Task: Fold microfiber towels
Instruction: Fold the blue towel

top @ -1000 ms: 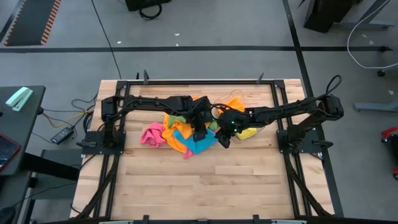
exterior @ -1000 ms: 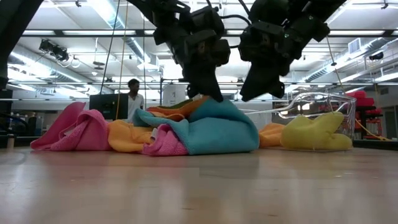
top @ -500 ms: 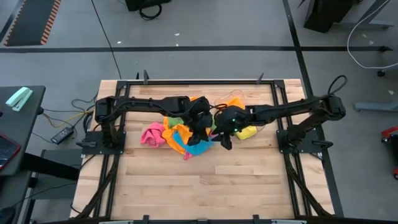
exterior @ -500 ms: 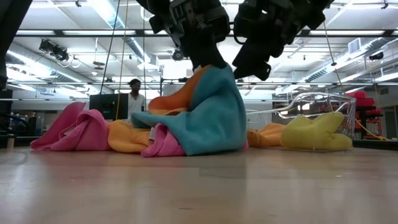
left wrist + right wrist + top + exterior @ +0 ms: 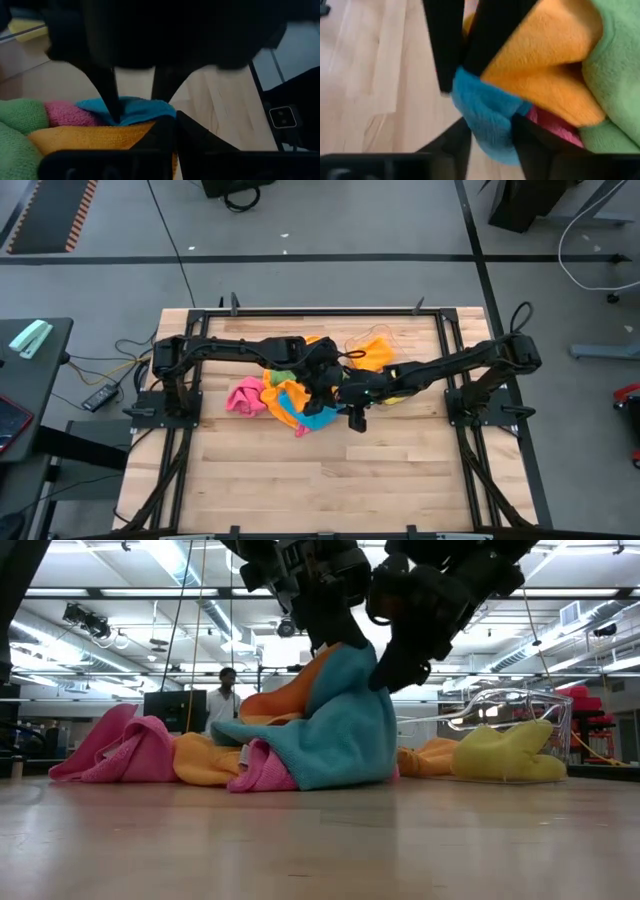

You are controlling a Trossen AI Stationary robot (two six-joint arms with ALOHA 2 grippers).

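My left gripper [image 5: 322,388] stays clamped on the blue towel [image 5: 340,730], which it has hauled up from a low mound into a tall peak above the heap toward the worktop's [image 5: 330,480] back edge, but the cloth is still bunched in with the heap. My right gripper [image 5: 356,418] has slid in beside it; its fingers straddle the blue fold, whether pinching I cannot tell. Blue hangs rumpled among pink [image 5: 120,750], orange and green.

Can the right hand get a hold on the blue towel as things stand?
Probably yes: the right hand already has the blue towel between its fingers, while the left hand holds it pulled up into a peak.
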